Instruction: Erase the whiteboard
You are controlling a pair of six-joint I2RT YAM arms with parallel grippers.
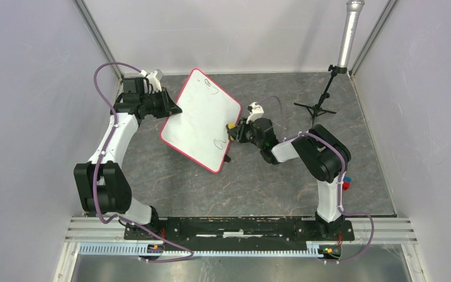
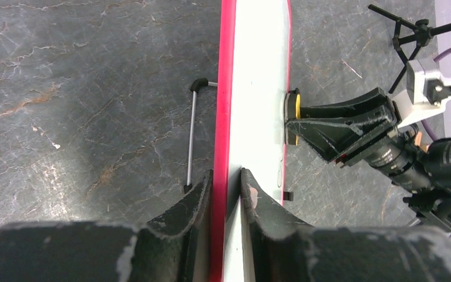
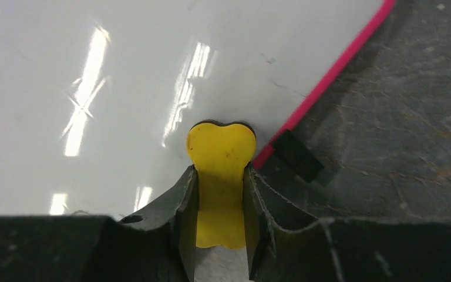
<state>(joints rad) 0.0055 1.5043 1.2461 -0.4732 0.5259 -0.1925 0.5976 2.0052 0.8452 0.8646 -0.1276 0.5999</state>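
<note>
We saw the whiteboard [image 1: 202, 117] tilted over the table [image 1: 270, 188], its edge pinched by the left gripper [image 2: 227, 179]. The right gripper [image 3: 220, 176] clamped a yellow eraser [image 3: 221, 144] against its face. The handwriting [image 1: 218, 143] was too faint to read.

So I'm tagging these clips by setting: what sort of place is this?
Probably a robot test booth in a lab. Plain pale walls box in a small stone-patterned table. Two robot arms are bolted to a metal rail at its edge, and a tripod stands in the corner.
</note>
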